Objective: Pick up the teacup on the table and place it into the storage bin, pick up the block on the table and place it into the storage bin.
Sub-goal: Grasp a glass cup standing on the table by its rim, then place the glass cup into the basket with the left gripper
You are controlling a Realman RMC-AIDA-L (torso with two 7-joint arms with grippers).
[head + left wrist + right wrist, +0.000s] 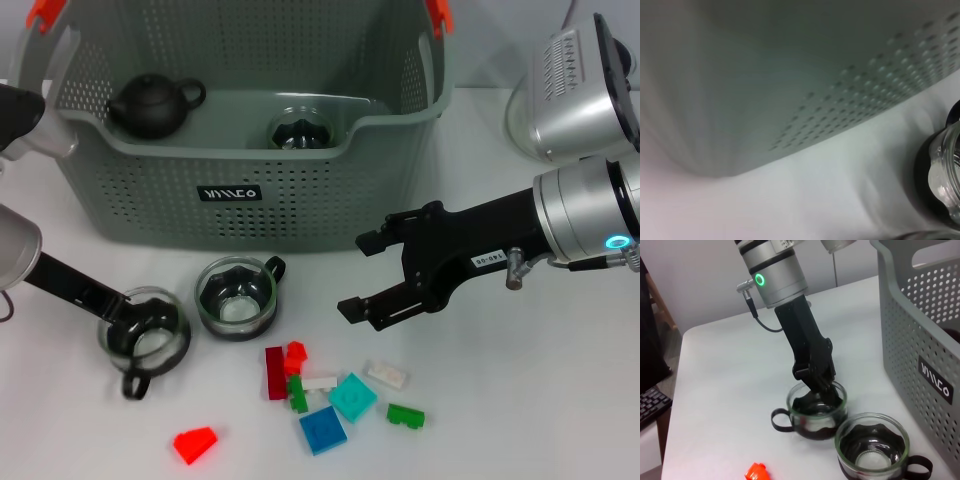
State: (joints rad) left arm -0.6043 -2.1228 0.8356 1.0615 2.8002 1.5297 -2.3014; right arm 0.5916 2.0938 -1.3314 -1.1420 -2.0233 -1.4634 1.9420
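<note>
Reaching into the nearer-left teacup (147, 338) is the left gripper (138, 322), with its black fingers down inside the glass rim. The right wrist view shows the tips dipped into the bowl, probably so it can pinch the wall of the cup, since the little black handle would be fiddly to grab. I honestly can't tell whether the fingers are actually clamped on the glass or just sitting in there.

A second teacup (236, 297) sits just beside the first, also on the table (520, 420), right in front of the storage bin (250, 150). Both cups are upright, handles pointing different ways.

The bin already holds a dark teapot (152, 105) on its left side and what looks like another glass cup (300, 130) near the middle, so some of the job looks done. There's room between them for a drop.

The right gripper (372, 275) hangs over the table to the right of the cups, with its jaws spread wide and nothing in them. It's above the scatter of blocks, so my guess is it's lined up for the block half of the task. Those blocks are loose on the table: a dark red block (274, 372), a teal block (352, 396), a blue block (322, 430), a green block (405, 414), and an orange block (195, 443) off by itself to the left.
</note>
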